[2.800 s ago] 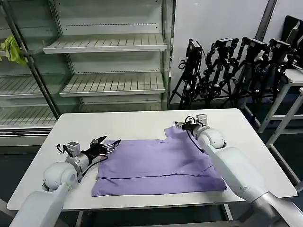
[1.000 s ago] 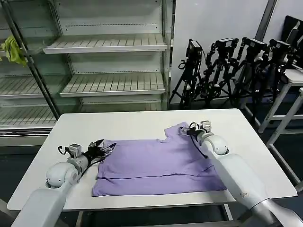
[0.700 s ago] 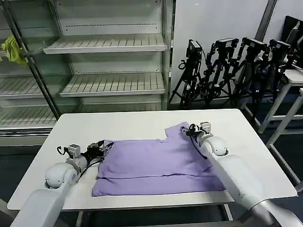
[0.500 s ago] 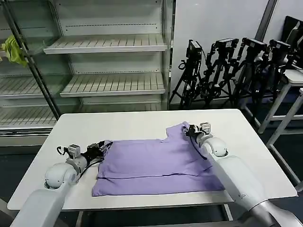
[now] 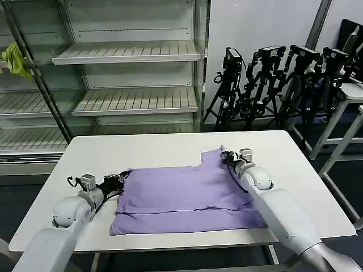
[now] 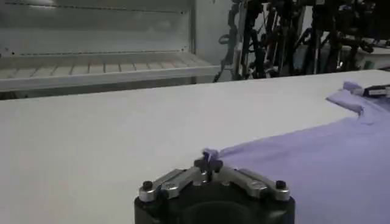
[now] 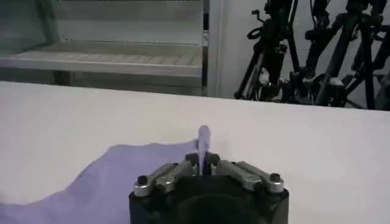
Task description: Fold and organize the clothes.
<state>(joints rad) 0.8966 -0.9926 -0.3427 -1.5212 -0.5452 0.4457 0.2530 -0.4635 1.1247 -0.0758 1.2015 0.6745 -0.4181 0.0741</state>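
Change since earlier: both grippers have closed on the T-shirt's far corners; the left one, open beside the cloth a few seconds ago, now pinches it, and the right corner has been drawn a little toward the table's right side.
T-shirt (image 5: 187, 195): lavender, spread flat on the white table (image 5: 159, 148), in its near half, with a fold line running across it parallel to the near hem.
Left gripper (image 5: 118, 178): low over the table at the shirt's far left corner, clenched on a small tuft of fabric; the left wrist view shows the fingers (image 6: 201, 164) meeting on a purple tip, with the cloth (image 6: 304, 170) stretching away across the tabletop (image 6: 91, 140).
Right gripper (image 5: 228, 157): at the shirt's far right corner, beside the neckline notch, pinched shut on the cloth; in the right wrist view a thin upright fold of purple (image 7: 203, 139) stands between the closed fingers (image 7: 194, 159), and the shirt (image 7: 122, 176) trails off to one side.
Surroundings: empty wire shelves (image 5: 130, 54) behind the table, a yellow-green cloth (image 5: 16, 59) hanging at the far left, a cluster of black tripods (image 5: 278, 85) to the right.
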